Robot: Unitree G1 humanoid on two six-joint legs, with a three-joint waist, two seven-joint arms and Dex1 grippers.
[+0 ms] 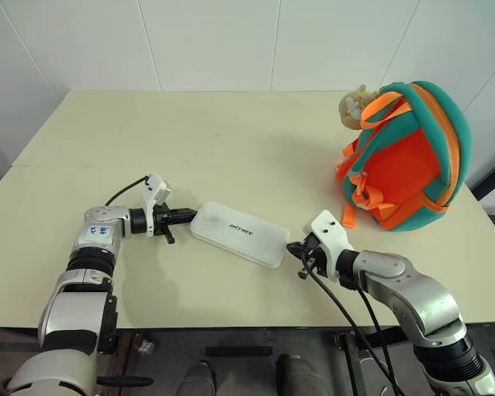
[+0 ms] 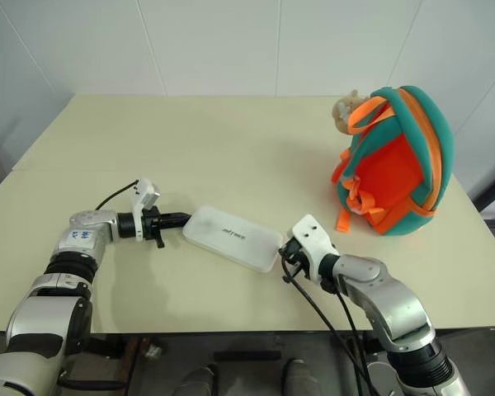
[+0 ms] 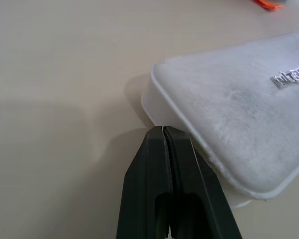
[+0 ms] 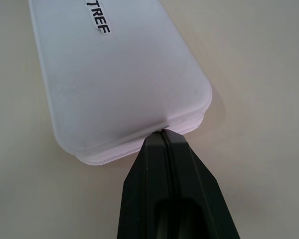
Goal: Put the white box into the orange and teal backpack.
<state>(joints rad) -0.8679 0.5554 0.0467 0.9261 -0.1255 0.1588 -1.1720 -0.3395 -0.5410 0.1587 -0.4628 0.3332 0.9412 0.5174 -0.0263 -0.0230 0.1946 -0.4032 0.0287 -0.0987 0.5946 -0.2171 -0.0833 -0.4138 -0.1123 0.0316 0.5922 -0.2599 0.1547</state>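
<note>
The white box (image 1: 238,233) lies flat on the table's near middle, dark lettering on its lid. My left gripper (image 1: 190,216) is shut, and its joined tips touch the box's left end (image 3: 239,114). At the opposite end my right gripper (image 1: 294,247) is also shut, with its tips against the box's edge (image 4: 119,74). Neither gripper has the box between its fingers. The orange and teal backpack (image 1: 408,157) stands upright at the table's far right, well beyond the right gripper. A beige plush charm (image 1: 355,106) hangs at its top left.
The cream table (image 1: 231,140) is bare between the box and the backpack. Its front edge runs just below both arms. A white wall stands behind it. Black cables (image 1: 346,318) trail from the right wrist over the front edge.
</note>
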